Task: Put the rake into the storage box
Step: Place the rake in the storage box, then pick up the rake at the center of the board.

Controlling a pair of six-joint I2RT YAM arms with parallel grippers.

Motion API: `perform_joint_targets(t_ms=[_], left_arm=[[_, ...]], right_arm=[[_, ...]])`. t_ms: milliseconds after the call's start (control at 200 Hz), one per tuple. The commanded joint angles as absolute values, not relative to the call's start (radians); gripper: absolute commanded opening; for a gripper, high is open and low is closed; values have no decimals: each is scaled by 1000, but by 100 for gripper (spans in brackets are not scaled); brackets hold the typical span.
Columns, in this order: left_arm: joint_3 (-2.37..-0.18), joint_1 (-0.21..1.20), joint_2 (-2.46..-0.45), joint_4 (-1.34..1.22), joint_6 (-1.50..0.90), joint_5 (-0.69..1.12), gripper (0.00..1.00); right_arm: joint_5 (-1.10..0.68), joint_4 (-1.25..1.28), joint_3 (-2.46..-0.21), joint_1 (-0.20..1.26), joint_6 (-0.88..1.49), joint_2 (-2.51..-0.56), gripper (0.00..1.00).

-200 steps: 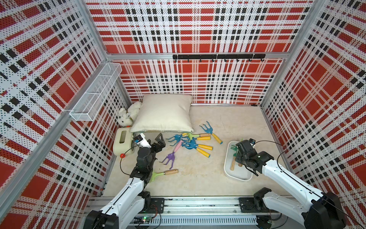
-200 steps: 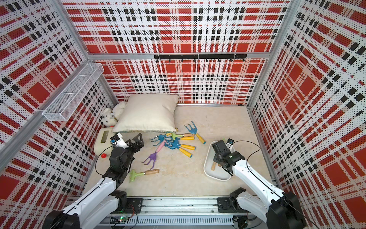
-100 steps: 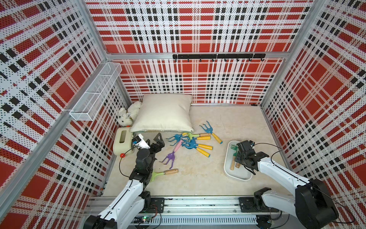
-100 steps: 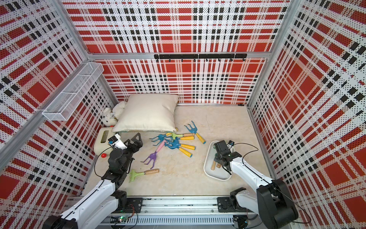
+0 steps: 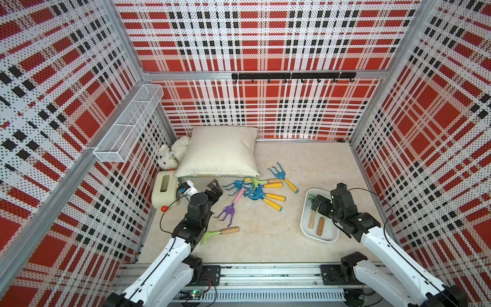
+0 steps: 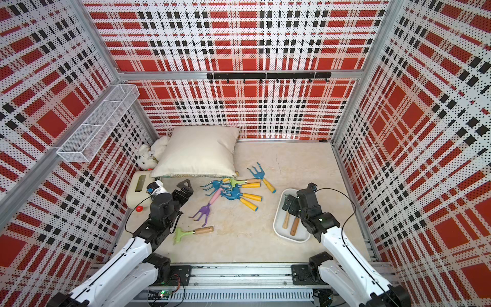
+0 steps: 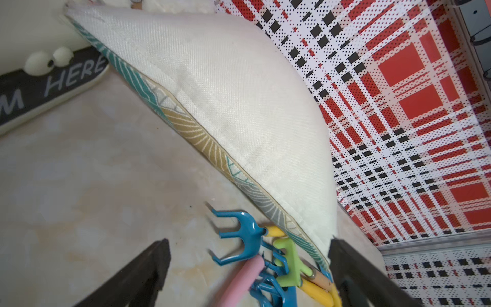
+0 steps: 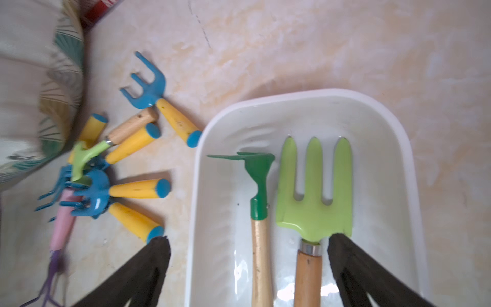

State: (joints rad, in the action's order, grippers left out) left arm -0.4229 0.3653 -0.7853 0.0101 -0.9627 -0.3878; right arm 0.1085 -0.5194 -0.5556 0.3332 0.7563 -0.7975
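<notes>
The right claw [image 8: 248, 238], shut a second ago, now stands wide over the storage box [image 8: 305, 93] at near right, with the green rake [image 8: 259, 172] lying free inside beside a lime fork [image 8: 316, 210]. That drop looks done; farther left, the left claw [image 5: 215, 189], also wide, faces more rakes [image 5: 255, 194] on the surface [image 5: 265, 239].

White storage box [image 5: 328, 235] at lower right; dark-green rake [image 8: 256, 170], lime-green rake [image 8: 314, 212]; walls [image 5: 265, 40] red-black-white plaid.
</notes>
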Motion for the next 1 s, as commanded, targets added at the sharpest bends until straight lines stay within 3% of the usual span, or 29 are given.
perform_joint_targets(t_ms=[0, 135, 456, 792, 992], left_arm=[[-506, 453, -806, 320, -1231, -539, 99], [-574, 571, -877, 534, -1474, -597, 99], [-598, 713, -1001, 727, -1747, -485, 93], [-557, 861, -1047, 783, -1952, -390, 91], [-531, 936, -1077, 825, -2049, -365, 85]], right_arm=[[38, -513, -548, 327, 709, -717, 100], [38, -442, -497, 327, 687, -659, 100], [158, -399, -438, 327, 668, -661, 100], [154, -348, -399, 328, 642, -660, 100], [148, -342, -390, 327, 636, -655, 100]])
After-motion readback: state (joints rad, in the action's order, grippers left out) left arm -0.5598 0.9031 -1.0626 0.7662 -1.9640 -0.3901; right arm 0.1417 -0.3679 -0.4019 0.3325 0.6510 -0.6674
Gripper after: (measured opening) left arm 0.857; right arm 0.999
